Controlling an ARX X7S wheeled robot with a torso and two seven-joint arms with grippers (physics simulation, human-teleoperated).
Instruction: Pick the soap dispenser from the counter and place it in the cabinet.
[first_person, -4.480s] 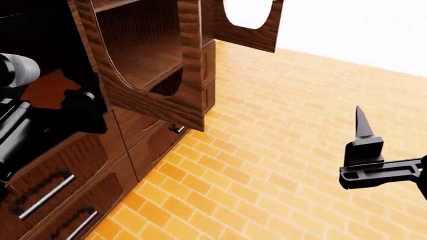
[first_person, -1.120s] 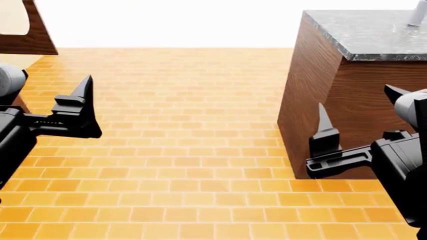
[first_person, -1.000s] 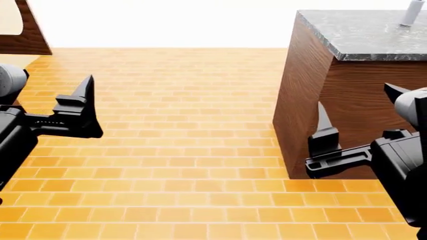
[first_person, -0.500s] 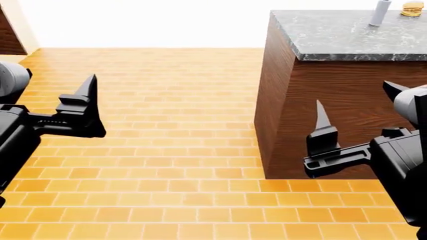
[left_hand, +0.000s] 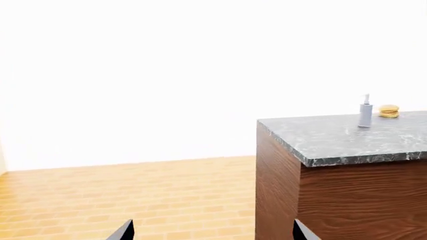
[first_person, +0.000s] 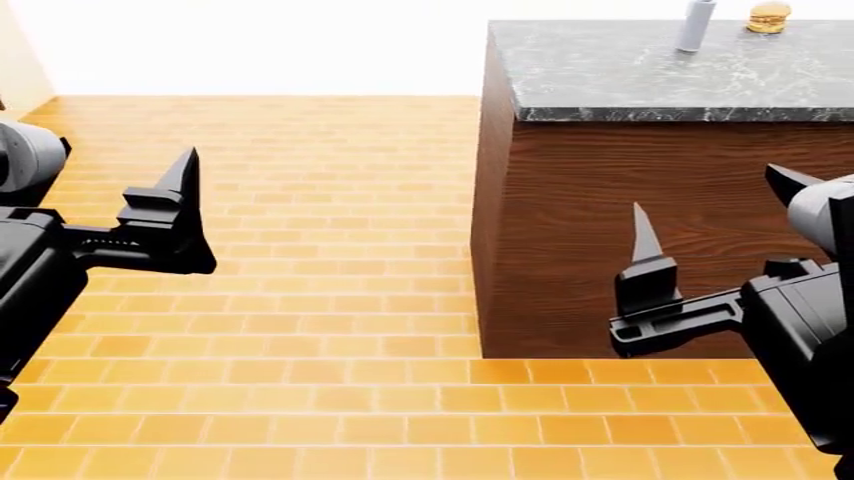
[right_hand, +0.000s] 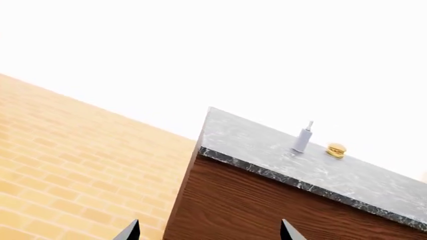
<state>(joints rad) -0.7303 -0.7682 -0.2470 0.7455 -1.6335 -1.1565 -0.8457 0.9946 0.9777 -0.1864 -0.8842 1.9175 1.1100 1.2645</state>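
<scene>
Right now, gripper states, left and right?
Left gripper: open, holding nothing.
Right gripper: open, holding nothing; the soap dispenser stands on the counter.

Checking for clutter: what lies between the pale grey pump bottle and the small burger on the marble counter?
Only bare marble counter between soap bottle and burger, clearest in the left wrist view.

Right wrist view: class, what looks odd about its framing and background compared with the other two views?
Right wrist view: tilted, so the counter slants; background blank white. Left wrist view: level, same white void behind the soap dispenser. Head view: sharp, no blur, dispenser cropped at the top edge.
</scene>
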